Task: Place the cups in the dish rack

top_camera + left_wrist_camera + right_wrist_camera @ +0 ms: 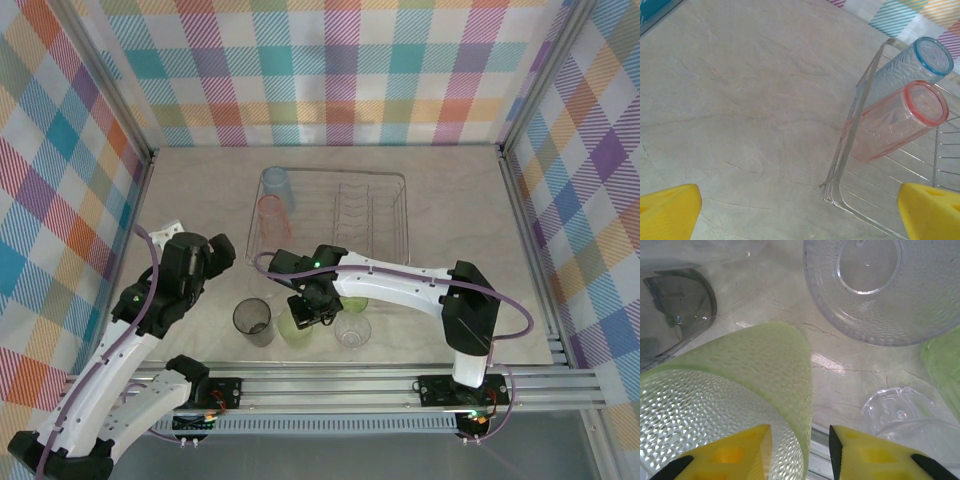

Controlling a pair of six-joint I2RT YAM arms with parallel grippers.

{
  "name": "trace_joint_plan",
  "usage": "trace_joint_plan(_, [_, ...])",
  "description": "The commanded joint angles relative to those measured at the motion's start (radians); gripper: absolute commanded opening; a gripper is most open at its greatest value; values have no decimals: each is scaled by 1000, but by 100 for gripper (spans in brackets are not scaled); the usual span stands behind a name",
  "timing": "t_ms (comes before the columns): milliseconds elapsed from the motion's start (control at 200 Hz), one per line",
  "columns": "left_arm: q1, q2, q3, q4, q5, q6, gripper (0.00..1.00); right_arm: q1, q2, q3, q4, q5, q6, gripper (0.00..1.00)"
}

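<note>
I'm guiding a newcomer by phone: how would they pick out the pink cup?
Find the wire dish rack in the middle of the table. Two cups sit at its left end, one behind the other. The pink cup is the one nearer the arms; its neighbour, the blue cup, is farther back.

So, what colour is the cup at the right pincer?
Yellow-green cup, dimpled; right wrist view shows it best.

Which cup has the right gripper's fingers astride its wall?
The yellow-green cup: the right gripper straddles its wall; the grey cup and clear cup stand free.
</note>
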Motion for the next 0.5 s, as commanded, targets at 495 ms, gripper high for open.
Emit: trace_joint_plan(495, [13, -16, -26, 32, -12, 3, 100, 10, 22, 13, -26, 4, 11, 11])
